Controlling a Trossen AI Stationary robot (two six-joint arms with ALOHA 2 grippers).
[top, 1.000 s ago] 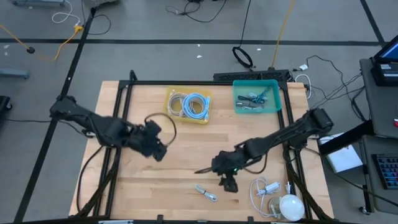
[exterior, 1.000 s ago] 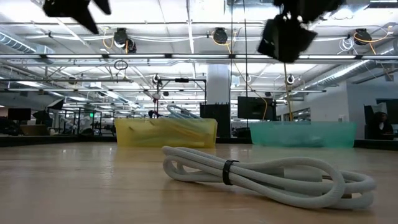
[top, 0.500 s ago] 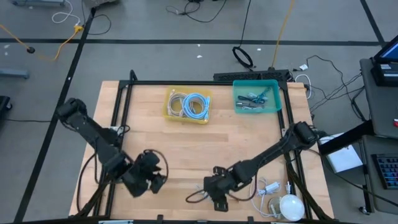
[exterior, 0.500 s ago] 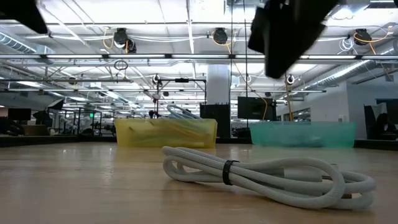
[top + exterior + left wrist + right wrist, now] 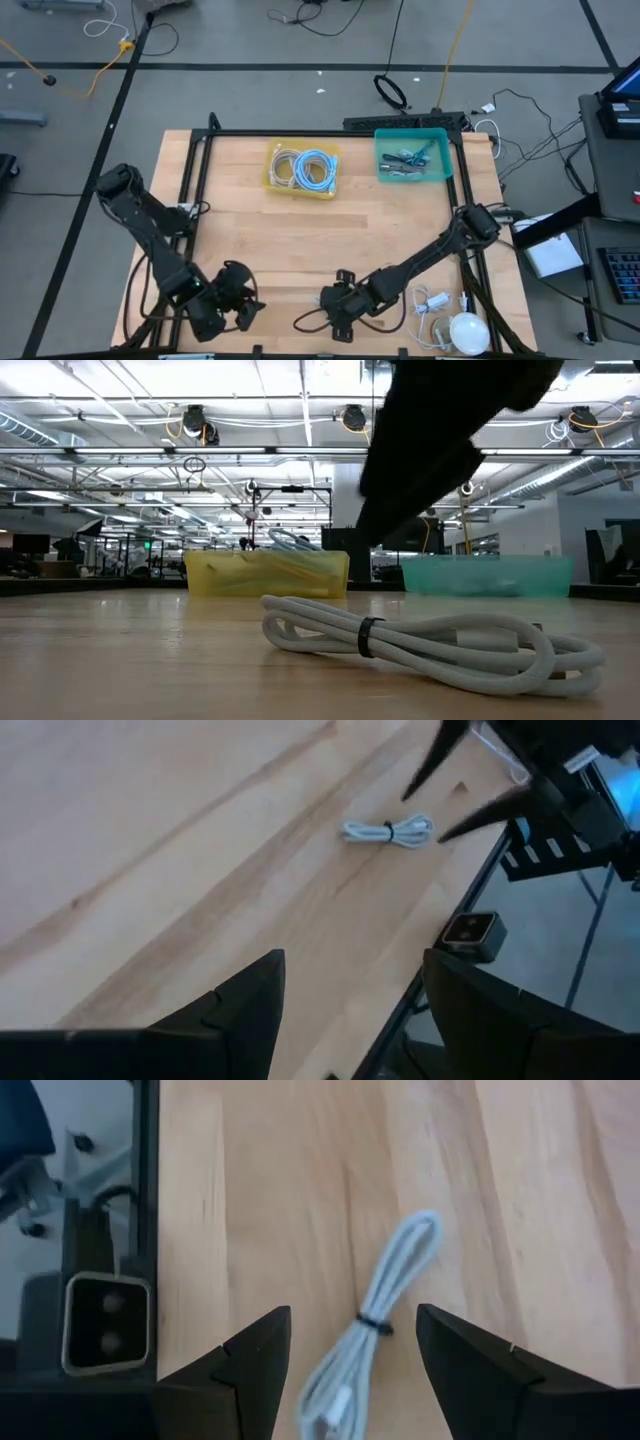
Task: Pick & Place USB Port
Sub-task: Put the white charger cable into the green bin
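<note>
From above, both arms crowd the table's near edge, left gripper [image 5: 238, 312] well above the wood and right gripper [image 5: 338, 322] lower. At table height, the bundled white USB cable [image 5: 430, 643] lies flat. The right wrist view shows fingers spread wide, empty, above the cable [image 5: 380, 1318]; the left's fingers likewise parted, holding nothing.

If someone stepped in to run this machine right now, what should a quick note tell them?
Right end effector: open, empty, poised over the bundled white cable near the table's front edge.
Left end effector: open, empty, at the front left corner.
Yellow bin holds coiled cables; teal bin holds small parts, both at the back.
Done: nothing grasped yet.
Left: grip the cable and place it, probably in a bin.
</note>
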